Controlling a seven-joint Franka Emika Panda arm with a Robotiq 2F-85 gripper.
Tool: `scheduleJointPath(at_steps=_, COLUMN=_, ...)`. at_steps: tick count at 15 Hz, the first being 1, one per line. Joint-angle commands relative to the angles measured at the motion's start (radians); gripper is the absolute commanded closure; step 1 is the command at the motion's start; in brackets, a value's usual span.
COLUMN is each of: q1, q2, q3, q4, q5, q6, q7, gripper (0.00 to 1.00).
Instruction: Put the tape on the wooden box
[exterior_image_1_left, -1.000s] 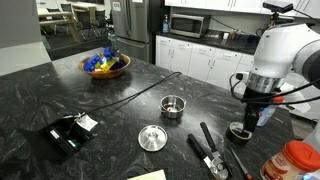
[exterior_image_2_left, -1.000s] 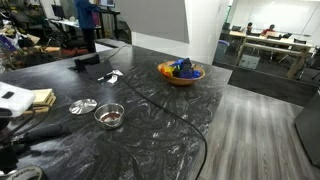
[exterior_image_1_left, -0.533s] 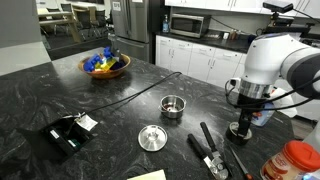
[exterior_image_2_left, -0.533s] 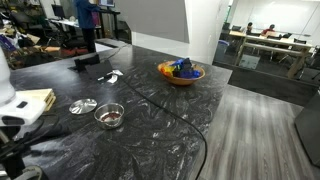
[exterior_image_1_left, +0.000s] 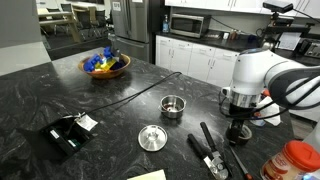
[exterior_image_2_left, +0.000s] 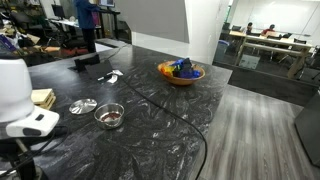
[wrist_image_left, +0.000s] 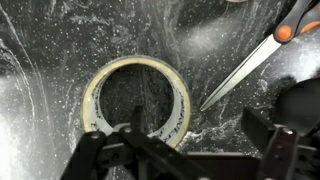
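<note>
The tape (wrist_image_left: 137, 97) is a ring with a pale inner wall, lying flat on the black marble counter. In the wrist view my gripper (wrist_image_left: 185, 155) is open just above it. The left finger is over the ring's lower edge and the right finger is on bare counter beside it. In an exterior view the gripper (exterior_image_1_left: 240, 124) hangs low over the tape (exterior_image_1_left: 239, 133) at the counter's right end. The wooden box (exterior_image_2_left: 43, 97) is a pale flat block, partly hidden behind the white arm.
Orange-handled scissors (wrist_image_left: 252, 58) lie right of the tape. A small steel cup (exterior_image_1_left: 173, 105) and a flat steel lid (exterior_image_1_left: 152, 137) sit mid-counter. A can opener (exterior_image_1_left: 210, 150), a red-lidded jar (exterior_image_1_left: 297, 158), a fruit bowl (exterior_image_1_left: 105, 65) and a black device (exterior_image_1_left: 68, 133) are also there.
The arm has swung left and down over the tape. In the exterior view showing the wooden box, it has come further into frame and now covers part of the box.
</note>
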Motion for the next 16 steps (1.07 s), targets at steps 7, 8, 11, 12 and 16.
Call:
scheduleJointPath(at_steps=7, q1=-0.013, q2=0.053, q3=0.013, q4=0.002, q5=0.009, q6=0.094, q7=0.004, gripper=0.68)
scheduleJointPath(at_steps=8, q1=-0.016, q2=0.047, q3=0.016, q4=0.003, q5=-0.007, q6=0.091, q7=0.004, gripper=0.73)
scheduleJointPath(at_steps=11, q1=-0.032, q2=0.031, q3=0.027, q4=0.006, q5=-0.088, q6=0.069, q7=0.013, gripper=0.95)
scheduleJointPath(at_steps=12, q1=-0.041, q2=0.021, q3=0.030, q4=0.007, q5=-0.123, q6=0.059, q7=0.018, gripper=0.99)
scheduleJointPath(at_steps=16, q1=-0.079, q2=-0.048, q3=0.039, q4=0.008, q5=-0.269, q6=0.009, q7=0.050, gripper=0.98)
